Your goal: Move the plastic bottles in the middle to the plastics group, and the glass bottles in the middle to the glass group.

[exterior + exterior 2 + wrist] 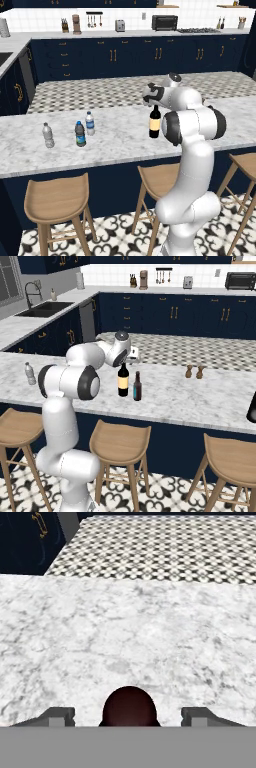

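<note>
Black wine bottle point(129, 706) between end effector point(128, 716) fingertips.

You are looking at a home kitchen. Dark navy cabinets point(112, 55) with brass handles run along the back wall under a pale counter and white tile. On that counter stand a toaster oven point(164, 22), a toaster point(120, 25) and a knife block point(64, 25), with a rail of hanging utensils point(94, 19) on the wall above. A sink with a tall tap point(33, 293) sits in the side counter in the right base view. In front lies a marble island tabletop point(115, 140), with wooden bar stools point(56, 200) tucked along its near edge. The floor point(100, 92) is patterned black-and-white tile.
</note>
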You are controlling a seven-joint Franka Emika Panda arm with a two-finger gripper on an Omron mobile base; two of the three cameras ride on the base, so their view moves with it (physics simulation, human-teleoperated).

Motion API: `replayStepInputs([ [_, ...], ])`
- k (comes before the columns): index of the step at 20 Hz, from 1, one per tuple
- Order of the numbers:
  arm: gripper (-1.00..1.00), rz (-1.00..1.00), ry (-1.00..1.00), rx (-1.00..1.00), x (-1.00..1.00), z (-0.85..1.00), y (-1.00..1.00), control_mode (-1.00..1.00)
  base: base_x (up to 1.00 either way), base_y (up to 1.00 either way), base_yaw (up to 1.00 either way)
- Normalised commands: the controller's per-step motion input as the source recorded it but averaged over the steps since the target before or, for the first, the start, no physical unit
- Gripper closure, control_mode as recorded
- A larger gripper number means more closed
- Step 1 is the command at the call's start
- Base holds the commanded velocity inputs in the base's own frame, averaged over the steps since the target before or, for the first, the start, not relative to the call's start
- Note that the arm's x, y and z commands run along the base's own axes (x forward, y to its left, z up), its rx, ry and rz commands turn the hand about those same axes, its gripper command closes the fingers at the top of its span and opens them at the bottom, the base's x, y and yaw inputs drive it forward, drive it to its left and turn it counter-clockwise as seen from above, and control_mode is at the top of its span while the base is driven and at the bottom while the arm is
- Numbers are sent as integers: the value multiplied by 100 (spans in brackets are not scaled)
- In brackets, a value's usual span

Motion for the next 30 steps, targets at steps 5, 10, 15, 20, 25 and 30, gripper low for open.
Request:
replayStepInputs([
  [5,100,0,0,0,-5,-24,0,-100,0,0,0],
  [10,100,0,0,1,-15,-7,0,-100,0,0,0],
  [15,100,0,0,15,-38,33,-1,-100,0,0,0],
  [20,100,0,0,4,-72,35,-10,-100,0,0,0],
  [25,100,0,0,-2,-69,32,-33,-100,0,0,0],
  [30,100,0,0,-5,-63,20,-42,-100,0,0,0],
])
